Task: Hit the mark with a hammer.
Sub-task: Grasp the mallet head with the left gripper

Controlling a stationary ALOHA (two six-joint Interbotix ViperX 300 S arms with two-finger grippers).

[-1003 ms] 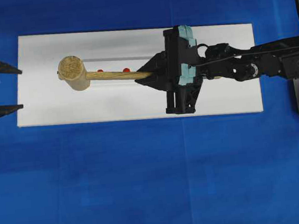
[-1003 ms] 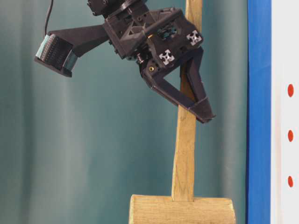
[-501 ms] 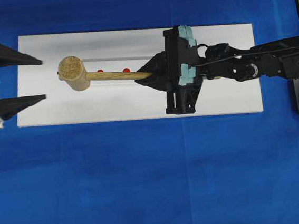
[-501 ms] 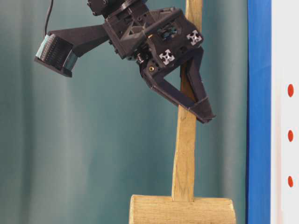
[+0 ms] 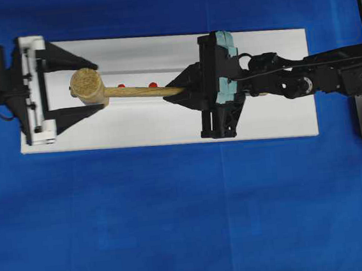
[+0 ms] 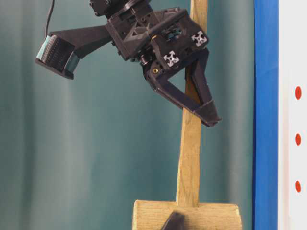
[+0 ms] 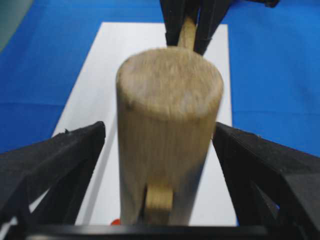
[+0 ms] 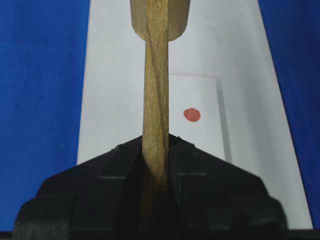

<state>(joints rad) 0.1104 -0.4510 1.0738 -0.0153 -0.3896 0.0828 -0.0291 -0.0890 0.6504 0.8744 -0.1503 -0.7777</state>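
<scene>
So the whole setup sits on a bright blue table cover point(image 5: 177, 225), and on top of that there's one long white board point(image 5: 135, 130) running left to right in the overhead view. From table level the backdrop is a plain teal-green curtain point(image 6: 96, 143), nothing else of the room visible.

Counts: one hammer point(image 5: 109, 91), two grippers, one board, and red dots. Overhead I can only see two red dots point(image 5: 152, 84) peeking out along the handle's 12 o'clock edge; the table-level view shows three in a row on the white strip, and the right wrist view catches just one, at about 3 o'clock of the handle.

The hammer is a light wooden mallet, held up off the board with its handle pointing toward 3 o'clock overhead and its fat cylindrical head at the 9 o'clock end, over the left part of the board.

The right gripper point(image 5: 175, 87) comes in from 3 o'clock and has its fingers clamped tight partway along the handle; you can see the wood pinched between them in the right wrist view.

The left gripper point(image 5: 85, 84) comes in from 9 o'clock with its fingers spread wide, one on each side of the mallet head. In the left wrist view there's a small gap on the left only, so it's around the head but not gripping it.
</scene>
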